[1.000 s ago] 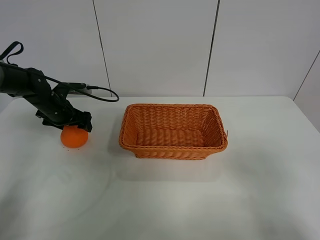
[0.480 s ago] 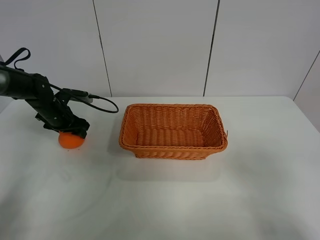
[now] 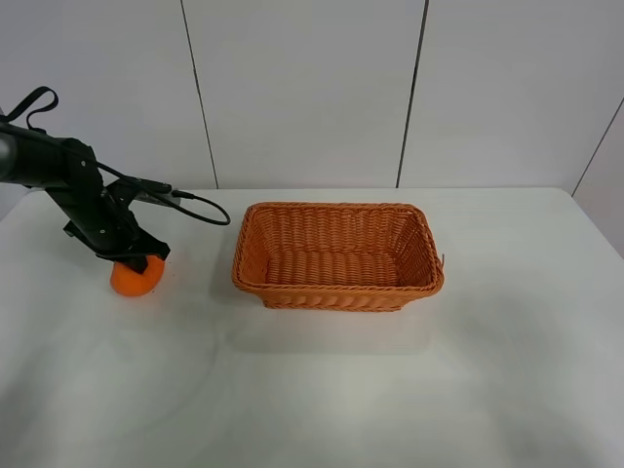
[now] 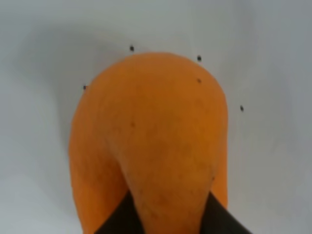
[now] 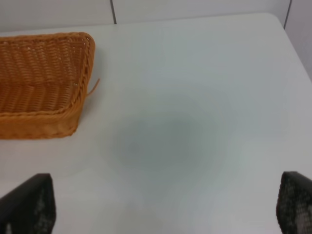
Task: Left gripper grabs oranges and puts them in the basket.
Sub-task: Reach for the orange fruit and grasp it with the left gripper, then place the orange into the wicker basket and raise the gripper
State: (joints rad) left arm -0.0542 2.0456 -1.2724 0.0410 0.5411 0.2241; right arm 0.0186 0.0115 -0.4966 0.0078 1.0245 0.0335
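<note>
The orange (image 3: 133, 278) lies on the white table (image 3: 322, 390) at the far left, well left of the woven wicker basket (image 3: 337, 255). My left gripper (image 3: 135, 259) is pressed down on top of the orange. In the left wrist view the orange (image 4: 151, 141) fills the middle of the frame, and the black fingertips (image 4: 119, 219) sit close together at the bottom, shut on a narrow bit of it. The orange still touches the table. My right gripper (image 5: 163, 200) is open and empty over bare table, right of the basket's corner (image 5: 44, 83).
The basket holds nothing. A black cable (image 3: 200, 207) loops from the left arm toward the basket's left side. White wall panels stand behind the table's far edge. Small dark specks (image 4: 131, 48) dot the table around the orange.
My left gripper has come down lower and shifted slightly left over the orange. The orange has slid a little left and toward the front with it. Basket and right arm have not moved.
</note>
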